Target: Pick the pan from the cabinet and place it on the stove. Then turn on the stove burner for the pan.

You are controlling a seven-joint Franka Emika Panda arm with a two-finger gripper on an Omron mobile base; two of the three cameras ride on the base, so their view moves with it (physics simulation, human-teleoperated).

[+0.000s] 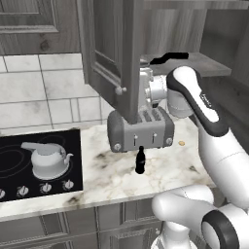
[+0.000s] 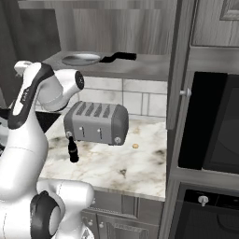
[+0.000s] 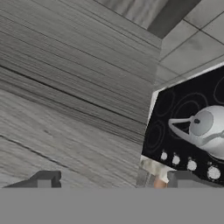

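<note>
The silver pan lies on the bottom shelf of the open cabinet, its black handle pointing right; in the left base view the handle peeks past the swung-out left door. My gripper is open, with both fingertips wide apart and nothing between them. It faces the wood-grain inner side of that door, below shelf height and left of the pan. The hand is half hidden behind the door. The black stove lies on the left.
A silver-white kettle stands on the stove above its knob row. A grey toaster and a small dark bottle stand on the marble counter under the cabinet. The right door juts out; a dark oven stands at the right.
</note>
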